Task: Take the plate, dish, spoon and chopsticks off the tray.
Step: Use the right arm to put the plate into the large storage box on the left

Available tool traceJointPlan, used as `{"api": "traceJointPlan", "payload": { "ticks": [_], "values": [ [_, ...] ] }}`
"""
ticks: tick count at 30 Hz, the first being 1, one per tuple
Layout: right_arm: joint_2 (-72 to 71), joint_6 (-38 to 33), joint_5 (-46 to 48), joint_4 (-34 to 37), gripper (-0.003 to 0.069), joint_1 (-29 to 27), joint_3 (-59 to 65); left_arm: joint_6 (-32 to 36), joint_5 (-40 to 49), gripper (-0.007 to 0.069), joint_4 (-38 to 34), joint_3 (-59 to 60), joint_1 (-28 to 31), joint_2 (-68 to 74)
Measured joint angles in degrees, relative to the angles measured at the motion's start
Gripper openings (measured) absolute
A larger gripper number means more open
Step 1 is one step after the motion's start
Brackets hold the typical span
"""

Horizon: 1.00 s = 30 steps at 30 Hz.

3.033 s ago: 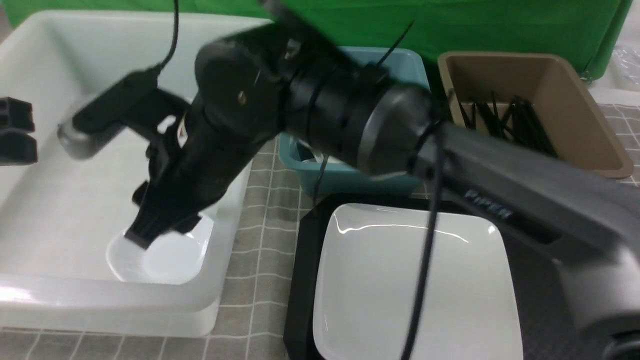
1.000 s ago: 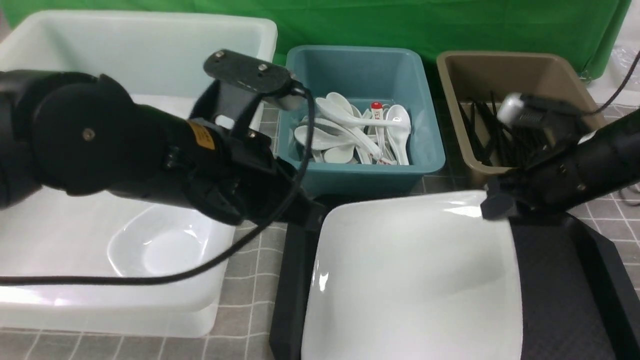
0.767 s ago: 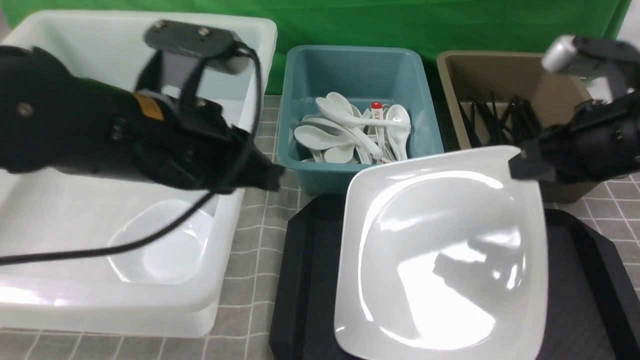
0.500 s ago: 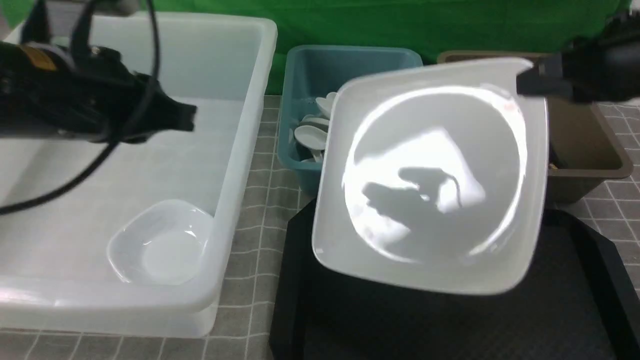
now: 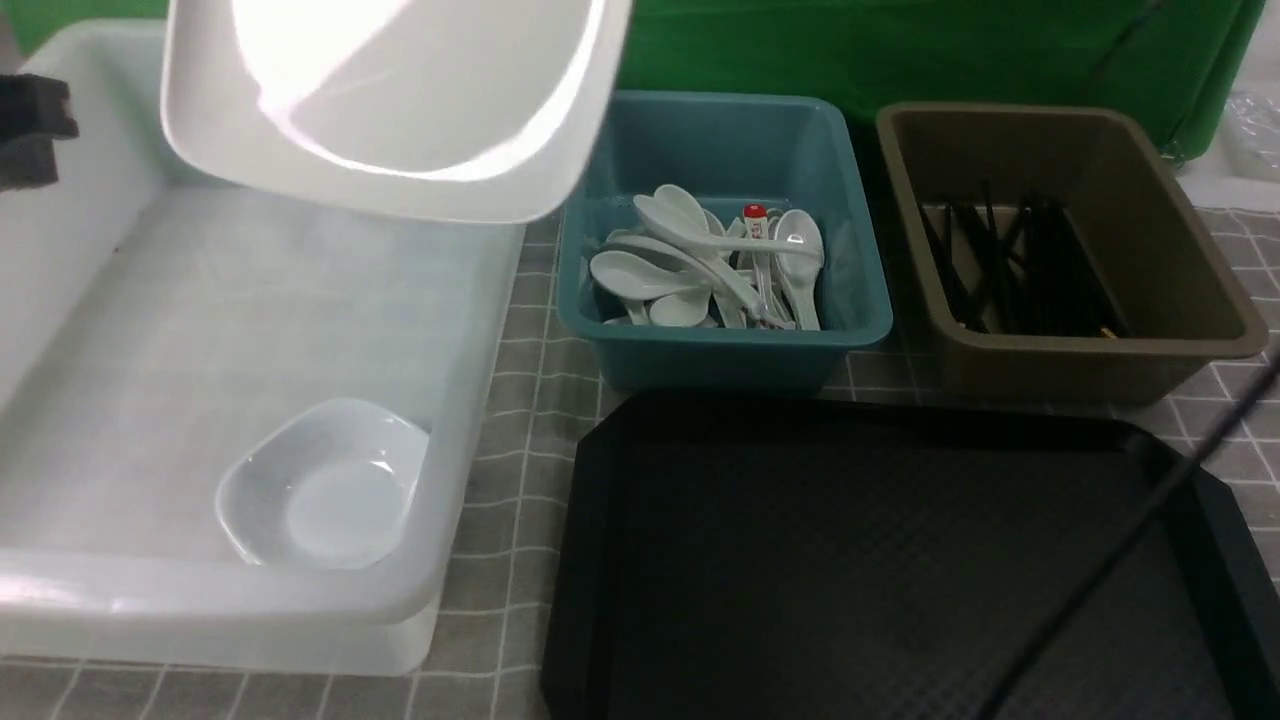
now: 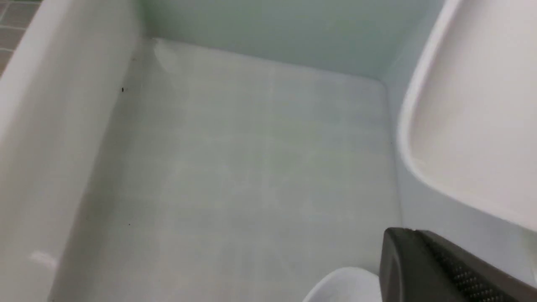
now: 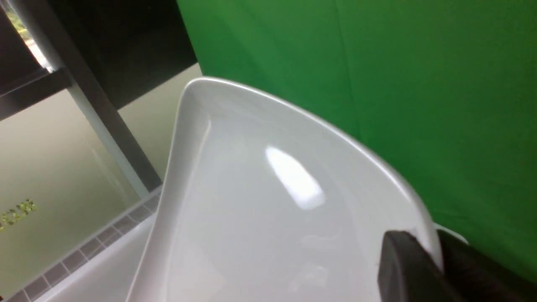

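The large white plate (image 5: 400, 100) hangs tilted high above the far end of the white tub (image 5: 250, 330). My right gripper (image 7: 436, 251) is shut on its rim, one finger on each face; that gripper is out of the front view. The black tray (image 5: 880, 560) lies bare. A small white dish (image 5: 325, 490) rests in the tub's near corner. White spoons (image 5: 690, 270) lie in the blue tub (image 5: 720, 365), and black chopsticks (image 5: 1020, 270) in the brown tub (image 5: 1080, 370). My left gripper (image 5: 30, 135) is shut at the tub's far left, holding nothing.
The left wrist view looks into the white tub, with the plate (image 6: 474, 126) overhead at one side and the dish (image 6: 348, 287) beside one finger (image 6: 419, 268). A black cable (image 5: 1150, 540) crosses above the tray's right side. Green cloth backs the tubs.
The right gripper lifted the plate off the tray and carried it up and left, over the white tub. The left arm drew back from the tray to the far left.
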Motion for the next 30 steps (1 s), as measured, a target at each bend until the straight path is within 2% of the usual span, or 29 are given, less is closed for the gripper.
{"api": "traceJointPlan", "payload": {
  "ticks": [2,8,15,20,30],
  "values": [
    [8.2,0.1,-0.9,0.0,0.0058,1.7,-7.3,0.6,1.0,0.0002,-0.3,0.0,0.2,0.0],
    [21.5,-0.2,-3.2,-0.2,0.0058,4.4,-15.3,1.3,2.9,0.0002,-0.3,0.0,0.2,-0.1],
    [25.3,-3.1,-5.5,-1.1,0.0058,7.8,-15.7,1.7,4.5,0.0002,-0.5,0.0,0.2,-0.2],
    [26.2,-7.9,-8.9,-0.9,0.0058,8.5,-16.4,1.8,5.1,0.0002,-1.6,0.1,0.3,-0.4],
    [27.1,-11.3,-21.3,-1.9,0.0058,9.1,-16.4,1.9,5.2,0.0002,-2.1,0.1,0.3,-0.4]
  ]
}}
